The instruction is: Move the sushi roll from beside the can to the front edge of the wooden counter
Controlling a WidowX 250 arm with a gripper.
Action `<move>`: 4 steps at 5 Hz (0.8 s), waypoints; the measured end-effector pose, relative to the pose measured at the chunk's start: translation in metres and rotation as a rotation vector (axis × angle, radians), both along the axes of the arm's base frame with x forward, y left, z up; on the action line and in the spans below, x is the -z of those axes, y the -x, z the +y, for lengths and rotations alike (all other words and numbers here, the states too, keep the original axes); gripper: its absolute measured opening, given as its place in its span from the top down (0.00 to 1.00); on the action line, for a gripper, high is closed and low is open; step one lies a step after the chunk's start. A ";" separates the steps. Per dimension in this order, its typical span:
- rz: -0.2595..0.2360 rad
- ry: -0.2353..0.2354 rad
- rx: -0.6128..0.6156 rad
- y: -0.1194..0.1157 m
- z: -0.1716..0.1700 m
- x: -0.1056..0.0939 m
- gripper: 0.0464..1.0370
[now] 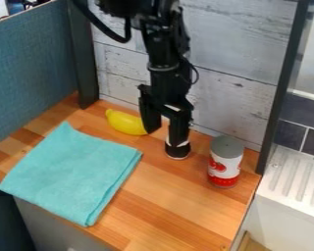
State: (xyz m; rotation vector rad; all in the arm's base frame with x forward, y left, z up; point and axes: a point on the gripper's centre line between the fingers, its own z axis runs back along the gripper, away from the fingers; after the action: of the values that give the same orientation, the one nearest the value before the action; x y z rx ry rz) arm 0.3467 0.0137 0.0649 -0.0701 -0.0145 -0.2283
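The jaws [165, 131] are hanging parted beside the yellow object [125, 122] and dark cylinder [177, 151], apparently approaching a grasp that is calling for careful centring first.

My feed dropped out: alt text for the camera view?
The tool hangs low over a wooden counter, near a dark cylinder and yellow object. A red-and-white can stands right; a folded turquoise cloth lies left.

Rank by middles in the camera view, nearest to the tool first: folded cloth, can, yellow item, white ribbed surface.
From the tool:
1. Yellow item, just left.
2. Can, right, upright on the wood.
3. Folded cloth, lower left.
4. White ribbed surface, far right, beyond the dark post.
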 end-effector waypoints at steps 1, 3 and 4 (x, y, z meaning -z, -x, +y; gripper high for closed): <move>-0.018 -0.052 -0.033 -0.008 0.004 0.010 0.04; -0.014 -0.067 -0.034 -0.016 0.006 0.016 0.04; 0.019 -0.041 -0.011 -0.019 0.002 0.024 0.04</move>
State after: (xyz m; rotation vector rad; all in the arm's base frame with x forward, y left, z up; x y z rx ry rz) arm 0.3660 0.0160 0.0409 -0.0318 0.0085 -0.2173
